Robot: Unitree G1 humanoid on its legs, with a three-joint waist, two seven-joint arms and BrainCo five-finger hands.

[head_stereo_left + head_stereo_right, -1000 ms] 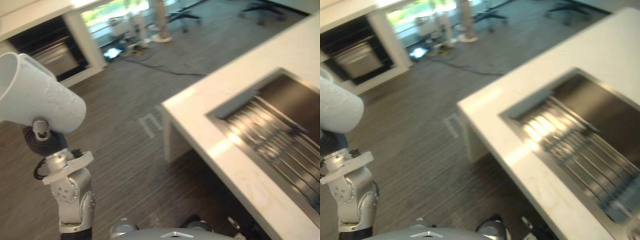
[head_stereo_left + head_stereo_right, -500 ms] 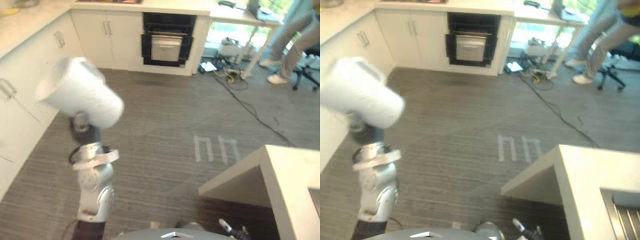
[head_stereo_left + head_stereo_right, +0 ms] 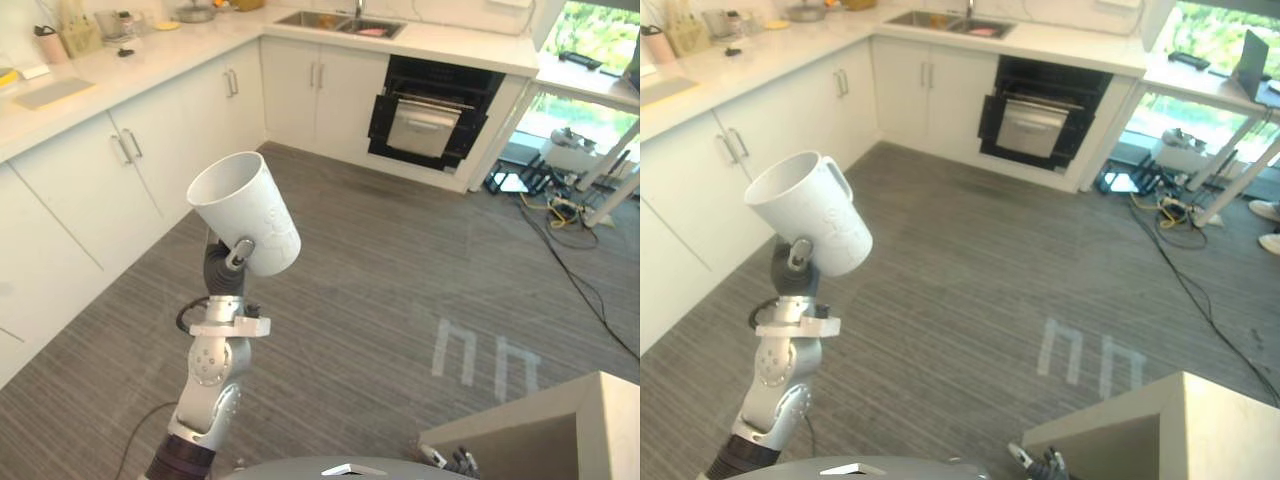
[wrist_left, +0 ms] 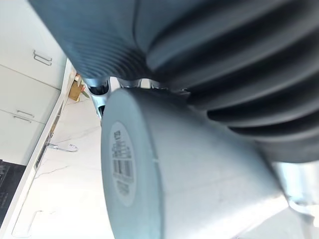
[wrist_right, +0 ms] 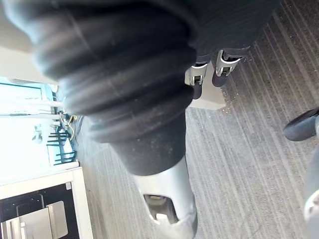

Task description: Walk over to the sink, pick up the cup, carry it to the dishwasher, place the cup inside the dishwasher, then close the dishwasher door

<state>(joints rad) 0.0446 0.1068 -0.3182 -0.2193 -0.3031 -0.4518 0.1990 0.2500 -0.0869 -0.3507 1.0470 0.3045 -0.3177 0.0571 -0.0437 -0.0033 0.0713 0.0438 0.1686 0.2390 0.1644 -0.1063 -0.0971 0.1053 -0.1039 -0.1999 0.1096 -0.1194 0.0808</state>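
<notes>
Your left hand [image 3: 788,282] is clamped on the white cup [image 3: 245,212]. It's held up over the floor [image 3: 380,270] at 9 o'clock in the head view, tilted, mouth toward 10 o'clock. Right hand [image 5: 129,84]: open and empty. Dark built-in appliance [image 3: 430,112] sits at 1 o'clock among white cabinets [image 3: 150,160].

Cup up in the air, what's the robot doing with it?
The robot's left hand is holding a white cup up, tilted, over the grey kitchen floor. Ahead are white cabinets and a dark appliance under the counter. The cup isn't inside anything yet. The right hand hangs above the floor.
</notes>
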